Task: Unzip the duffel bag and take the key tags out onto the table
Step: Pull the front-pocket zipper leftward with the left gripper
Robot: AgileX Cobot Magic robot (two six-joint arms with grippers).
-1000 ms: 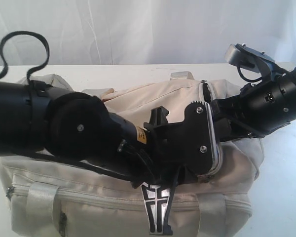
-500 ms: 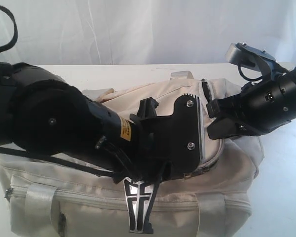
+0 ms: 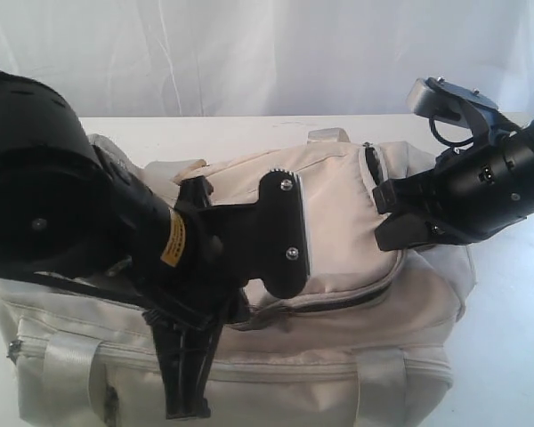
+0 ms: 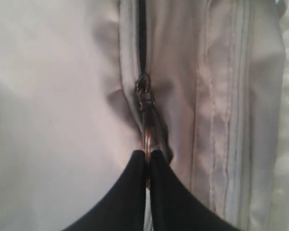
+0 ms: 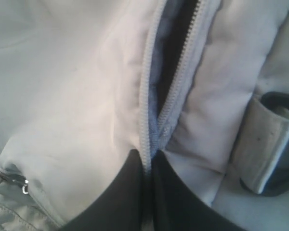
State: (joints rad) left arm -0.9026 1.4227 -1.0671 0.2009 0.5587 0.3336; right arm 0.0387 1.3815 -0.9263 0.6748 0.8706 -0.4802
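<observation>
The soft duffel bag (image 3: 356, 347) fills the lower exterior frame on the surface (image 3: 512, 356); its limp cloth likely bunches. The left claw (image 4: 148, 155) is pinched tight on the zipper pull (image 4: 144, 103); the right claw (image 5: 147, 156) clamps the zipper tape (image 5: 145, 122).

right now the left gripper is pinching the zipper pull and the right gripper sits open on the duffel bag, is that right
Not quite. The left gripper does pinch the zipper pull, but the right gripper is not open: the right wrist view shows it shut on the duffel bag, at the zipper tape.
</observation>
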